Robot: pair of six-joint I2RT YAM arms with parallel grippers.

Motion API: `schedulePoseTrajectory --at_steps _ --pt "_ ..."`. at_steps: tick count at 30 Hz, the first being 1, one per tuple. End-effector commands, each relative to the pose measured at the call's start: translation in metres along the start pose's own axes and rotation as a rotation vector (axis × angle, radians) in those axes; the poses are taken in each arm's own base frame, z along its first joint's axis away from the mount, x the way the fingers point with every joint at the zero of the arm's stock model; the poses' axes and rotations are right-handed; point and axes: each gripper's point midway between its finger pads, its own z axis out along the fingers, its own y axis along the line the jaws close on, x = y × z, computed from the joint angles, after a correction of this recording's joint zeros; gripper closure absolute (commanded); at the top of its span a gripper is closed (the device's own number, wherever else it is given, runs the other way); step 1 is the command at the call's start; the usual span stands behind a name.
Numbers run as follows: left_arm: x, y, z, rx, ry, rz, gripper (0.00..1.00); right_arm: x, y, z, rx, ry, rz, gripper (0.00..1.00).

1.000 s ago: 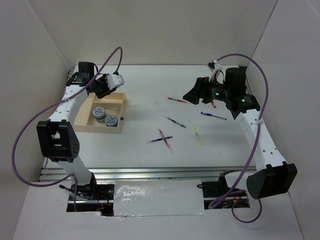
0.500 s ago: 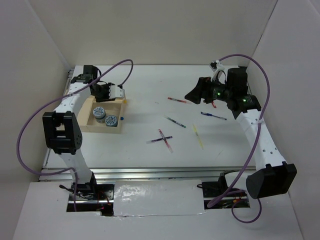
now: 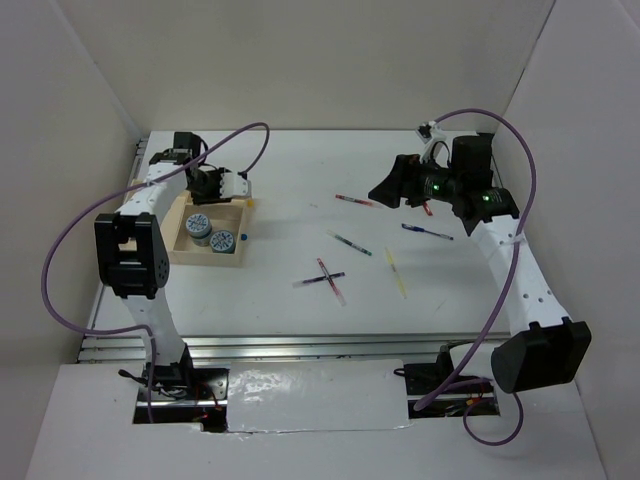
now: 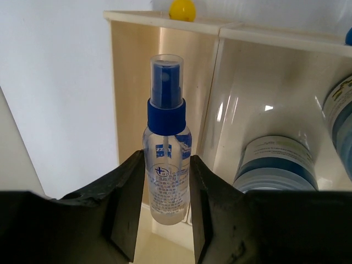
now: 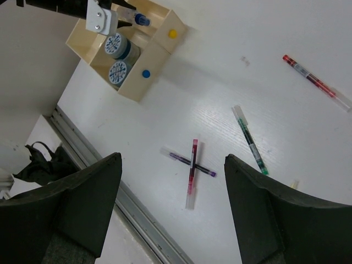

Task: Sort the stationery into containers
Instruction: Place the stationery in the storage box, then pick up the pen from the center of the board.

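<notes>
Bottle (image 4: 166, 140) clamped in left claw (image 4: 165, 165), hidden overhead.

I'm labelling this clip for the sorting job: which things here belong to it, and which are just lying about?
Job: tray, spray bottle in left fingers, two round tins, red pen, green pen, blue pen, yellow pen, crossed pens.
Lying about: foil sheet, purple cable.

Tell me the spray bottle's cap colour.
The cap is blue; clearest in the left wrist view.
</notes>
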Motion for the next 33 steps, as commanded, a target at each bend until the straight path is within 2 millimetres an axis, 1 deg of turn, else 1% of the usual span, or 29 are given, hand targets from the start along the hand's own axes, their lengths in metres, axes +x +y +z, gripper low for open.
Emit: schedulePoseTrajectory --at_steps 1,2,3,4,5,6,7,10,11,12,13,14,15,16,17,18,19,20,21,22,23,24,26,27,28,29,30,32,33 --pt "-0.001 0.019 -0.007 -0.046 0.011 0.032 0.55 -0.005 0.003 0.000 -0.016 -0.001 -0.016 0.18" --pt "-0.001 0.021 -0.007 -0.050 0.012 0.030 0.53 -0.005 0.003 0.000 -0.016 0.000 -0.018 0.18" --pt "-0.001 0.025 -0.010 -0.063 0.020 0.025 0.46 -0.006 0.003 -0.001 -0.016 -0.001 -0.017 0.18" --pt "-0.001 0.026 -0.010 -0.067 0.021 0.020 0.45 -0.006 0.003 0.000 -0.014 0.001 -0.018 0.18" --pt "-0.002 0.028 -0.014 -0.073 0.020 0.017 0.38 -0.006 0.003 -0.001 -0.014 -0.001 -0.017 0.18" --pt "-0.007 0.034 -0.019 -0.090 0.009 0.019 0.34 -0.006 0.003 -0.001 -0.013 -0.002 -0.020 0.18" --pt "-0.010 0.037 -0.025 -0.106 0.001 0.019 0.25 -0.006 0.003 -0.001 -0.013 -0.002 -0.020 0.18" --pt "-0.019 0.048 -0.042 -0.158 -0.018 0.021 0.22 -0.007 0.004 -0.003 -0.014 -0.005 -0.023 0.18" --pt "-0.021 0.053 -0.048 -0.183 -0.019 0.004 0.19 -0.007 0.006 -0.004 -0.015 -0.006 -0.029 0.18" --pt "-0.025 0.057 -0.056 -0.205 -0.025 -0.005 0.20 -0.007 0.005 -0.005 -0.011 -0.007 -0.030 0.18" --pt "-0.033 0.060 -0.067 -0.228 -0.054 -0.060 0.22 -0.008 0.006 -0.007 -0.008 -0.008 -0.034 0.18" --pt "-0.043 0.068 -0.083 -0.250 -0.083 -0.087 0.26 -0.011 0.008 -0.011 -0.007 -0.017 -0.044 0.18" --pt "-0.053 0.072 -0.096 -0.263 -0.116 -0.123 0.28 -0.008 0.006 -0.013 0.006 -0.009 -0.040 0.18" --pt "-0.067 0.071 -0.107 -0.256 -0.172 -0.162 0.30 -0.007 0.004 -0.014 0.013 -0.007 -0.050 0.18" --pt "-0.093 0.074 -0.124 -0.263 -0.231 -0.219 0.33 -0.008 0.002 -0.017 0.024 -0.008 -0.053 0.18" --pt "-0.102 0.065 -0.131 -0.231 -0.251 -0.278 0.36 -0.003 0.001 -0.020 0.029 0.013 -0.045 0.19" --pt "-0.123 0.056 -0.145 -0.221 -0.300 -0.332 0.40 0.001 -0.003 -0.022 0.038 0.023 -0.051 0.19" --pt "-0.131 0.045 -0.147 -0.188 -0.321 -0.355 0.42 0.004 -0.005 -0.025 0.046 0.029 -0.051 0.19" --pt "-0.150 0.033 -0.166 -0.198 -0.358 -0.345 0.42 0.009 -0.008 -0.027 0.062 0.039 -0.046 0.19" --pt "-0.162 0.023 -0.173 -0.202 -0.388 -0.361 0.42 0.019 -0.014 -0.027 0.074 0.057 -0.044 0.19" --pt "-0.160 0.000 -0.158 -0.159 -0.369 -0.380 0.42 0.024 -0.016 -0.031 0.091 0.066 -0.046 0.19" --pt "-0.177 -0.022 -0.165 -0.161 -0.399 -0.328 0.40 0.034 -0.022 -0.031 0.112 0.092 -0.050 0.19" --pt "-0.191 -0.051 -0.170 -0.136 -0.420 -0.247 0.38 0.044 -0.027 -0.036 0.139 0.111 -0.028 0.19" --pt "-0.209 -0.069 -0.183 -0.142 -0.455 -0.178 0.36 0.050 -0.032 -0.040 0.155 0.123 -0.039 0.19" --pt "-0.210 -0.086 -0.174 -0.117 -0.455 -0.148 0.31 0.060 -0.037 -0.042 0.170 0.136 -0.030 0.19" --pt "-0.215 -0.093 -0.174 -0.121 -0.469 -0.134 0.28 0.067 -0.040 -0.044 0.179 0.151 -0.016 0.19" --pt "-0.228 -0.106 -0.180 -0.123 -0.502 -0.102 0.28 0.070 -0.045 -0.048 0.194 0.153 -0.006 0.19" --pt "-0.234 -0.120 -0.170 -0.093 -0.503 -0.068 0.32 0.084 -0.048 -0.051 0.211 0.186 0.001 0.19" --pt "-0.243 -0.129 -0.165 -0.067 -0.508 -0.013 0.32 0.084 -0.056 -0.056 0.242 0.181 0.016 0.19"
